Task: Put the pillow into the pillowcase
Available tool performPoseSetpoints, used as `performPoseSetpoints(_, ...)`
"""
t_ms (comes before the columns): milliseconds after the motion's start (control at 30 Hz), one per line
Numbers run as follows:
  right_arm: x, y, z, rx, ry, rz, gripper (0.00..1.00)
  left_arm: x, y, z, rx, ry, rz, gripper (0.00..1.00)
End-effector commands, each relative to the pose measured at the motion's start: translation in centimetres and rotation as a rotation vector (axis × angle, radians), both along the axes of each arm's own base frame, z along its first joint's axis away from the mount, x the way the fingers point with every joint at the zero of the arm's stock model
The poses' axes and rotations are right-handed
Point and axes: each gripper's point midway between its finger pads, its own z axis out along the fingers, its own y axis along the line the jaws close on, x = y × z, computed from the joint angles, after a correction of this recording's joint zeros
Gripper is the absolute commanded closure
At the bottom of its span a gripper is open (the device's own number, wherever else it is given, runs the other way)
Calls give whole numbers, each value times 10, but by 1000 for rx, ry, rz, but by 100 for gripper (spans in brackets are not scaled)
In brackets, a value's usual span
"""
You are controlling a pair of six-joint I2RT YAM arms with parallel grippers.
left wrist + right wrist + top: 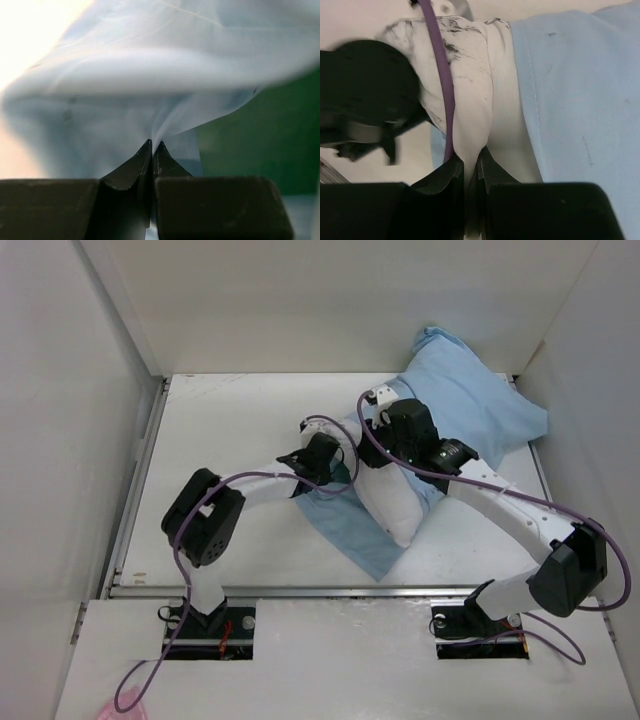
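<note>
Light blue pillowcase [480, 410] fabric is seen from above on the tabletop [230, 425], with the white pillow [398, 508] overlapping its near part. Only the wrist views show the grips. The left end effector [152, 146] is pressed together on a pillowcase fold, and the right end effector [470, 164] is pinched on the pillow's edge.

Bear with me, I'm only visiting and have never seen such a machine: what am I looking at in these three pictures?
These are two robot arms bolted at the near edge of a table, each ending in a two-finger gripper. The wide picture comes from a camera above and behind them. The other two come from small cameras on the wrists, looking along the fingers. On the table lies a light blue pillowcase, with a white pillow resting on its near end. The left gripper is shut, pinching a fold of pillowcase cloth. The right gripper pinches the pillow's white cloth.
</note>
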Motion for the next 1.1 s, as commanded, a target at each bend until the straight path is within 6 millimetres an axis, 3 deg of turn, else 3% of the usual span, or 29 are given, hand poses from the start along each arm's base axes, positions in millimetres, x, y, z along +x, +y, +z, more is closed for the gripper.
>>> performPoseSetpoints(0,-1,13,36,47,-93,57,100,8,28,70,-54,-133,80,100)
performPoseSetpoints(33,-2,14,27,10,-85,70,100,16,49,100,-100,-185,128,100)
performPoseSetpoints(133,-2,9,-18,-160,-27,62,100,23,87,139,-171,-242,222,100)
performPoseSetpoints(167,-2,10,-38,-205,10,57,100,30,108,147,-188,-262,280,100)
performPoseSetpoints(267,-8,11,-76,-306,63,79,100,35,133,169,-214,-292,328,100)
performPoseSetpoints(300,-8,10,-98,-353,102,93,100,37,136,172,-220,-293,342,100)
performPoseSetpoints(367,-5,12,-117,-401,126,86,100,34,135,190,-248,-320,331,100)
performPoseSetpoints(433,10,12,-155,-491,176,44,100,26,129,201,-281,-336,284,100)
performPoseSetpoints(500,20,14,-155,-512,174,11,100,17,127,208,-311,-343,254,100)
performPoseSetpoints(533,21,12,-180,-559,224,1,100,13,126,215,-329,-360,243,100)
performPoseSetpoints(567,26,14,-187,-577,234,-3,100,7,123,222,-345,-381,229,100)
performPoseSetpoints(600,37,23,-184,-567,222,-26,100,-1,126,233,-362,-410,226,100)
performPoseSetpoints(633,35,20,-207,-617,272,-17,100,-5,131,236,-367,-424,244,100)
performPoseSetpoints(700,37,18,-219,-632,300,-69,100,-10,146,244,-352,-455,313,100)
performPoseSetpoints(733,37,18,-225,-645,312,-67,100,-15,152,259,-359,-485,327,100)
performPoseSetpoints(767,31,9,-243,-682,358,-107,100,-19,161,262,-346,-491,368,100)
performPoseSetpoints(867,30,-8,-261,-745,395,-168,100,-30,175,287,-357,-554,408,100)
performPoseSetpoints(933,27,-16,-270,-775,412,-207,100,-31,184,294,-340,-572,435,100)
performPoseSetpoints(1000,35,-11,-263,-746,382,-229,100,-33,183,296,-337,-577,417,100)
performPoseSetpoints(1033,37,-9,-257,-725,365,-232,100,-31,179,292,-338,-561,400,100)
performPoseSetpoints(1067,34,-6,-255,-701,366,-202,100,-26,174,276,-320,-522,389,100)
